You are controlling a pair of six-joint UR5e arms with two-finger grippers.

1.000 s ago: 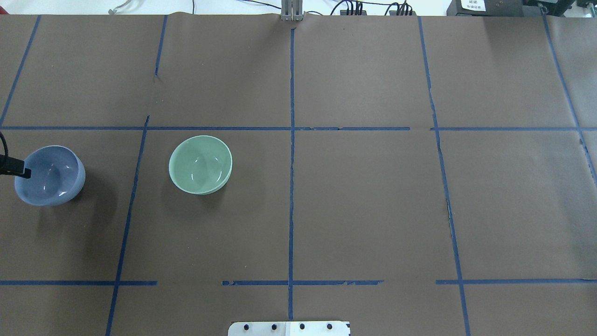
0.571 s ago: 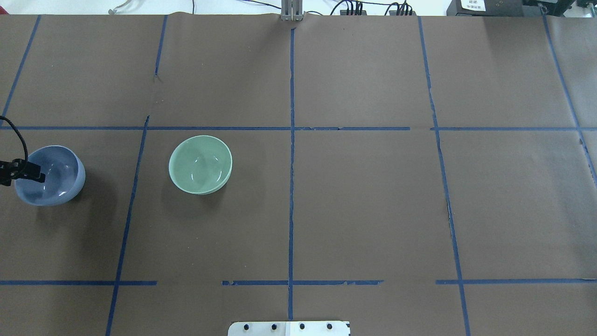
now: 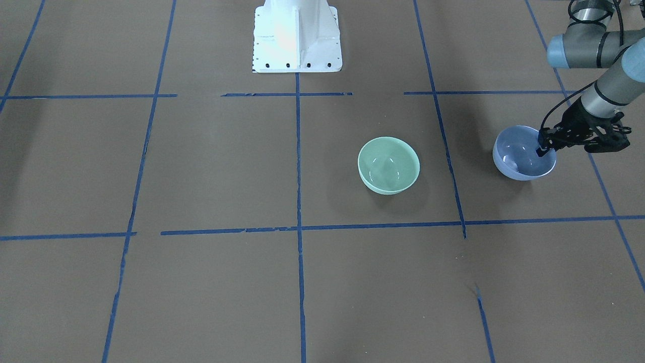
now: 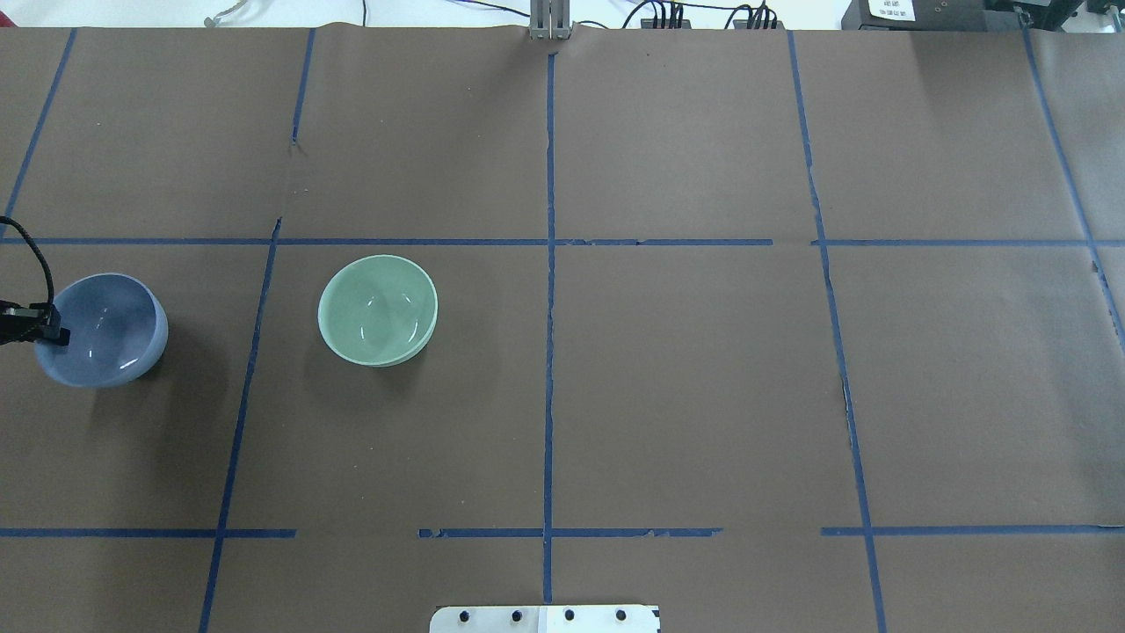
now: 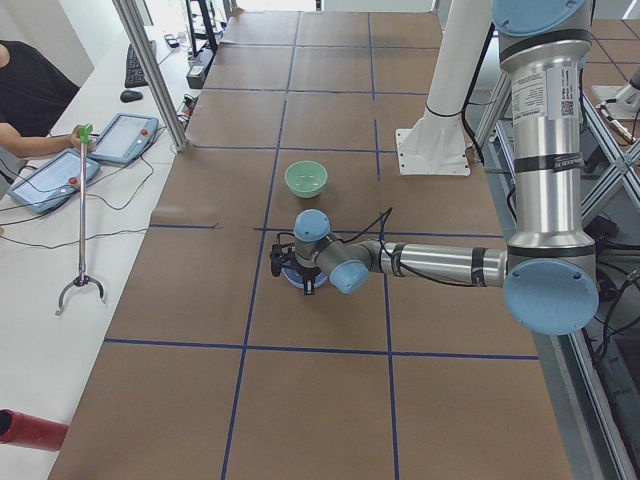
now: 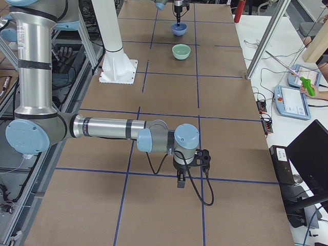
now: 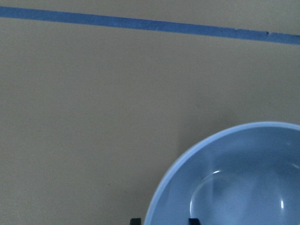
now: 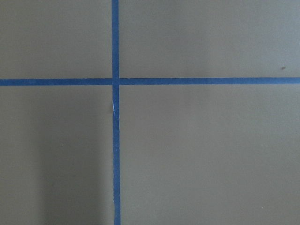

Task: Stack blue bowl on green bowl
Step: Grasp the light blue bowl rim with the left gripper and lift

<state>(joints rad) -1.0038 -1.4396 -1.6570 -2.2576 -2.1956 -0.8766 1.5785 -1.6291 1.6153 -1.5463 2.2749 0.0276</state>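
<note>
The blue bowl (image 4: pixel 105 330) sits at the table's left side in the overhead view, and shows in the front view (image 3: pixel 521 157) at the right. The green bowl (image 4: pixel 378 309) stands upright a short way to its right, also seen from the front (image 3: pixel 388 165). My left gripper (image 4: pixel 54 335) is closing on the blue bowl's left rim, one finger inside and one outside; the left wrist view shows the bowl (image 7: pixel 243 178) with a fingertip (image 7: pixel 135 221) on each side of the rim. My right gripper (image 6: pixel 185 174) hovers low over bare table far off; it is open.
Blue tape lines divide the brown table cover. The robot's white base (image 3: pixel 297 35) stands at the table's near edge. Operators with tablets (image 5: pixel 50 180) sit beyond the far edge, behind a metal post (image 5: pixel 150 70).
The left gripper's inner finger has drawn back toward the blue bowl's rim as the gripper closes. The bowl has shifted slightly right. The green bowl has not moved.
</note>
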